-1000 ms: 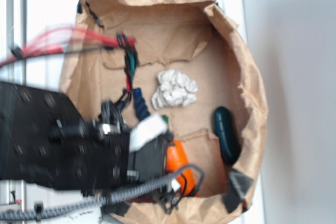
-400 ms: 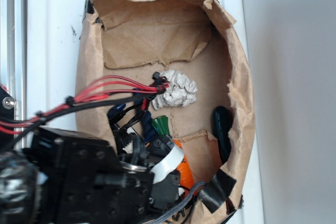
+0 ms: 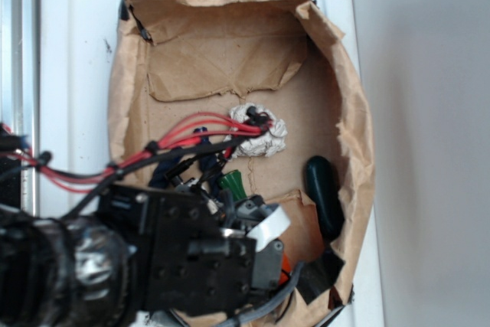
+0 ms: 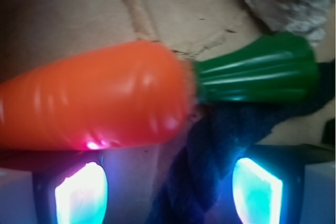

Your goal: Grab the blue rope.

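In the wrist view the blue rope, dark navy and twisted, runs up between my two glowing fingertips, nearer the right one. My gripper is open, with a pad on each side of the rope and a gap to the left pad. An orange toy carrot with a green top lies across the view just beyond the fingertips. In the exterior view the arm hides the gripper and most of the rope. Only the carrot's green top and a bit of its orange body show.
Everything lies in a brown paper-lined tray with crumpled raised walls on a white surface. A crumpled white cloth lies just beyond the carrot top. A dark green cucumber-like toy lies at the right wall. Red wires arch over the arm.
The arm has turned and moved over the rope and carrot, covering most of the carrot's orange body. Its red wires have swung right, up to the white cloth.
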`<state>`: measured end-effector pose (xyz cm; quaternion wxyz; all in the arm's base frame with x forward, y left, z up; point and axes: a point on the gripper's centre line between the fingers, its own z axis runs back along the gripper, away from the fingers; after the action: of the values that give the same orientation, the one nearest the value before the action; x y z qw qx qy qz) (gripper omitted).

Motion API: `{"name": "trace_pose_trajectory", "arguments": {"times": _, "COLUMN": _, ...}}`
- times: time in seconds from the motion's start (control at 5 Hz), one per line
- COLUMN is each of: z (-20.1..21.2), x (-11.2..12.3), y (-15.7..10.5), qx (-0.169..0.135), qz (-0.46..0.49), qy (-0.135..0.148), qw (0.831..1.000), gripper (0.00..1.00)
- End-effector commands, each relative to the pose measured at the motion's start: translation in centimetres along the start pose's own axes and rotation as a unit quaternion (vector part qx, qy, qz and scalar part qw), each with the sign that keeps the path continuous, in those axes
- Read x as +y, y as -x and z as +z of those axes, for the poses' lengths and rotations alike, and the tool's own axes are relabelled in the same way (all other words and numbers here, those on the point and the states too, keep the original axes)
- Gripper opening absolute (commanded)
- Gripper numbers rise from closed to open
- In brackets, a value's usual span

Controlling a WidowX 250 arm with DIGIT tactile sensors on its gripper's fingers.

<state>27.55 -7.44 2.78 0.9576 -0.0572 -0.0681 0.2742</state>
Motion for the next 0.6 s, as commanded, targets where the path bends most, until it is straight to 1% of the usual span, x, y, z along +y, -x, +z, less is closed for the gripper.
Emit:
{"name": "trace_pose_trajectory", "arguments": {"times": 0.0, "z": -1.2, "x": 1.5, "y": -1.8, "qx": -0.006, "qz": 0.008, "qy": 0.027, "qw": 1.0, "gripper": 1.0}}
{"name": "trace_pose_trajectory", "arguments": {"times": 0.2, "z": -0.7, "x": 1.5, "y": -2.3, "qx": -0.019, "qz": 0.027, "qy": 0.04, "qw": 0.999, "gripper": 0.0}}
{"name": "trace_pose_trajectory", "arguments": {"times": 0.4, "z": -0.1, "x": 1.5, "y": -2.7, "qx": -0.033, "qz": 0.029, "qy": 0.054, "qw": 0.998, "gripper": 0.0}}
